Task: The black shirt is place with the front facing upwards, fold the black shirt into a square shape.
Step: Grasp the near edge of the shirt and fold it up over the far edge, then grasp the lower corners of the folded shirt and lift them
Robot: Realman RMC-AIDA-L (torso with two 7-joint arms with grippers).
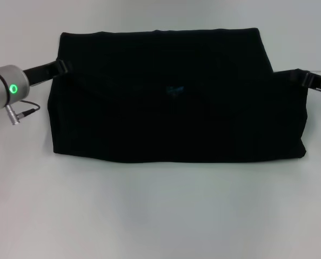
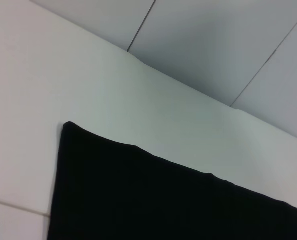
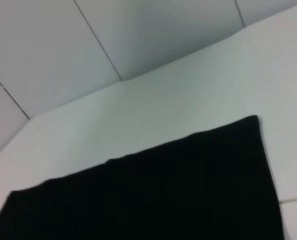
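Though it bears no readable lettering as it lies, the black shirt (image 1: 176, 97) shows one small blue-green mark near its middle.

One shirt lies folded into a wide, roughly rectangular slab on the white bench (image 1: 160, 216), spread across the middle towards the far edge, its near edge straight and its far edge a little narrower. Both wrist views show only a plain black cloth corner (image 2: 138, 190) (image 3: 178, 190) against the white top and the grey panelled wall behind. Two grippers are at it, one at each end: the left gripper (image 1: 60, 66) meets the cloth at its left edge, the right gripper (image 1: 306, 78) at the right end. The right one is closed, pinching the cloth; from where I stand I cannot tell whether the left one is spread or pinching it. A green light glows on the left wrist (image 1: 13, 89).
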